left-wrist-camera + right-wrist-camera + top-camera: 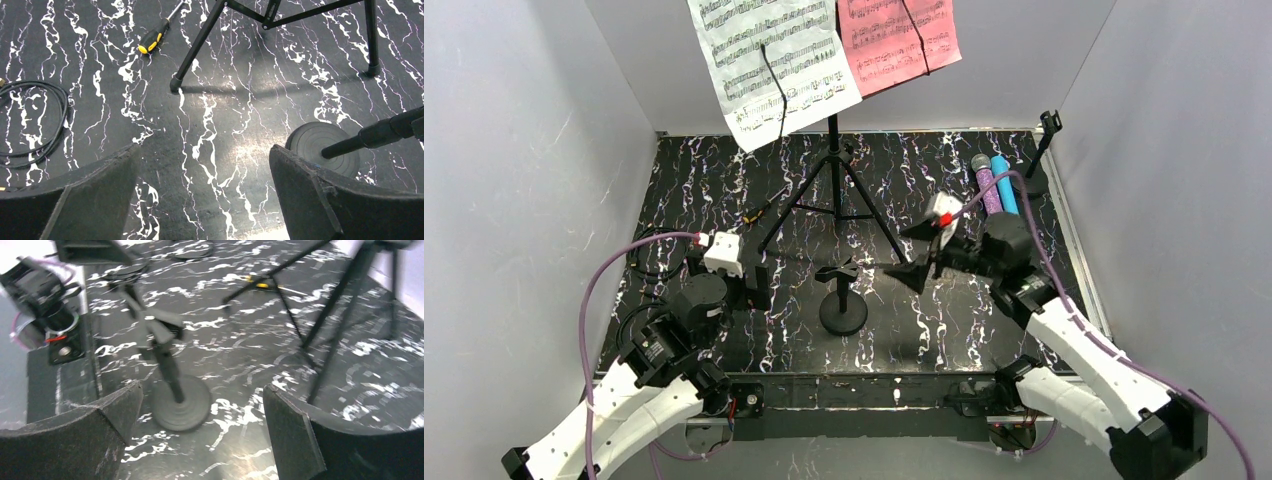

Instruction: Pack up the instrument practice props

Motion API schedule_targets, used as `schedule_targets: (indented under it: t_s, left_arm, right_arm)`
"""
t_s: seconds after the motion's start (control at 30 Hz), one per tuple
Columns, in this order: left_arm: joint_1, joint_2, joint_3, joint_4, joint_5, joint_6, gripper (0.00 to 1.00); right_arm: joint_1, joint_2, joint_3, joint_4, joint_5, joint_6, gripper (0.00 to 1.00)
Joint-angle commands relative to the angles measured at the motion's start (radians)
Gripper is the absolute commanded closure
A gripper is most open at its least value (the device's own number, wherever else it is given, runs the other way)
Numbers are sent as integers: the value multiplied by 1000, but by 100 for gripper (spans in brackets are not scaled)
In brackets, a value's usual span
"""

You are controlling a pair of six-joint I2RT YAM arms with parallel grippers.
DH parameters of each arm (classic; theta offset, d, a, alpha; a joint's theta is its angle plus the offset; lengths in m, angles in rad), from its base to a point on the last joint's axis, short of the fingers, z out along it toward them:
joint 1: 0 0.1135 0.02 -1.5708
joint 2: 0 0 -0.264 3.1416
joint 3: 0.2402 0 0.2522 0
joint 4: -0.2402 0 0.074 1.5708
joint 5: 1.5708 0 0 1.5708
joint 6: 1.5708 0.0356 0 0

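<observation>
A white music sheet [774, 65] and a pink music sheet [896, 40] hang on the stand at the back. A purple glitter microphone [987, 185] and a blue microphone [1003, 182] lie side by side at the back right. One black round-based mic holder [843, 308] stands mid-table; it also shows in the left wrist view [312, 145] and the right wrist view [182, 402]. A second holder [1036, 165] stands at the back right corner. My left gripper [760, 287] [204, 149] is open and empty, left of the middle holder. My right gripper [917, 252] [202, 388] is open and empty, right of it.
A tall black tripod [834, 170] stands behind the middle holder, its legs spread [195, 50]. A yellow-handled screwdriver [759, 210] [152, 40] lies left of it. A coiled black cable [649, 265] [35, 120] lies at the left. Grey walls enclose the table.
</observation>
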Motion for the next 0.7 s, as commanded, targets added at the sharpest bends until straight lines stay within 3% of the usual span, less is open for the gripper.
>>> schedule_targets:
  t_s: [0.0,0.37,0.67]
  left_arm:
    - [6,21,32,-7,16,-35,3]
    - [6,14,38,-31,8,-37,3]
    - [6,-6,31,-40,-4,-44,3]
  right_arm:
    - [193,21,-81,185,131,-41,4]
    - [496,212,-253,631,553,-50,12]
    - [568,365,-278,893,667,-27,22]
